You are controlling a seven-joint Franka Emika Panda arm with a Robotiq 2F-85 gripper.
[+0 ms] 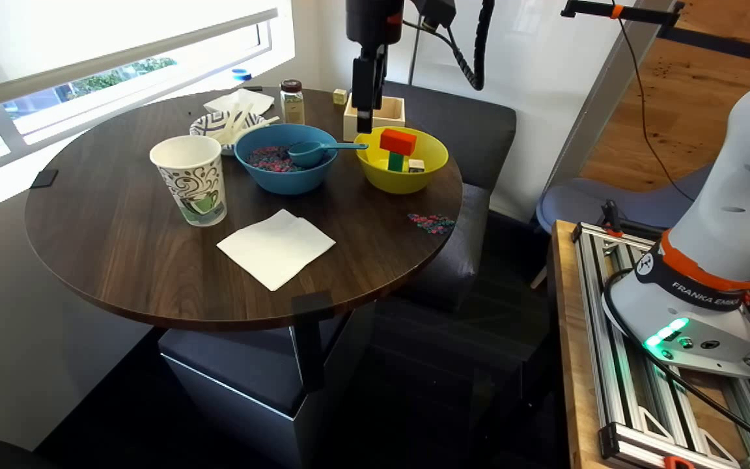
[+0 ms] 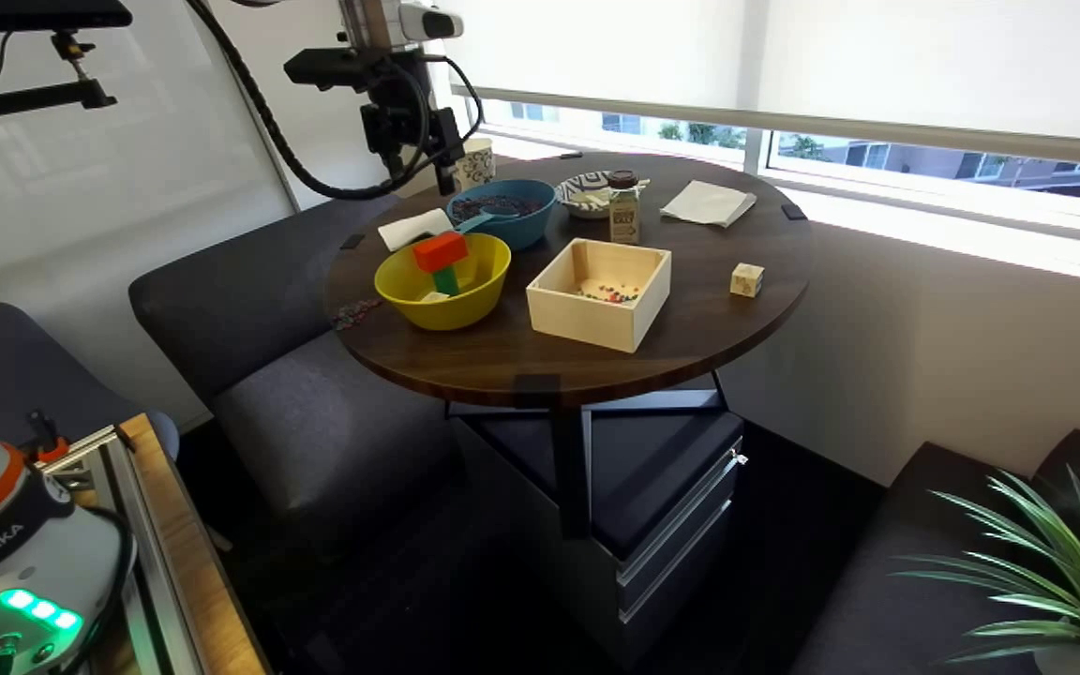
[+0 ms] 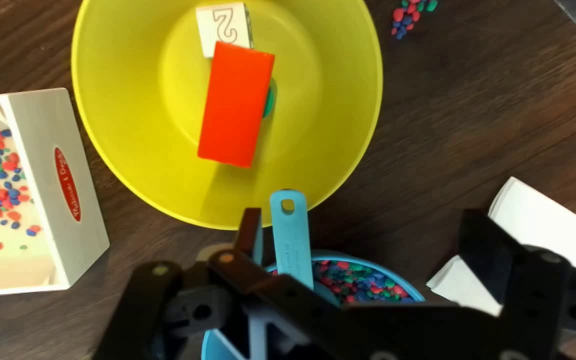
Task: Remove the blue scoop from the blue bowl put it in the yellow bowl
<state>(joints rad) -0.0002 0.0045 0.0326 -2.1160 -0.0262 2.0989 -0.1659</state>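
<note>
The blue scoop [image 1: 310,154] rests in the blue bowl [image 1: 287,181], its cup on small coloured bits and its handle reaching over the rim to the yellow bowl [image 1: 401,184]. In the wrist view, the handle of the scoop [image 3: 293,240] points up, its holed end overlapping the edge of the yellow bowl [image 3: 338,110]. My gripper [image 3: 365,222] is open above it; the handle shows between the fingers, much nearer my right one, and is not held. Much of the blue bowl [image 3: 380,269] is hidden there by the gripper. In an exterior view, the gripper [image 2: 418,159] hangs over the bowls.
A red block [image 3: 236,105] lies atop a green one inside the yellow bowl, beside a white number block [image 3: 224,27]. Around the bowls stand a wooden box [image 2: 587,319], a paper cup [image 1: 196,185], a jar [image 1: 293,104], a patterned bowl [image 2: 587,199] and a napkin [image 1: 276,247].
</note>
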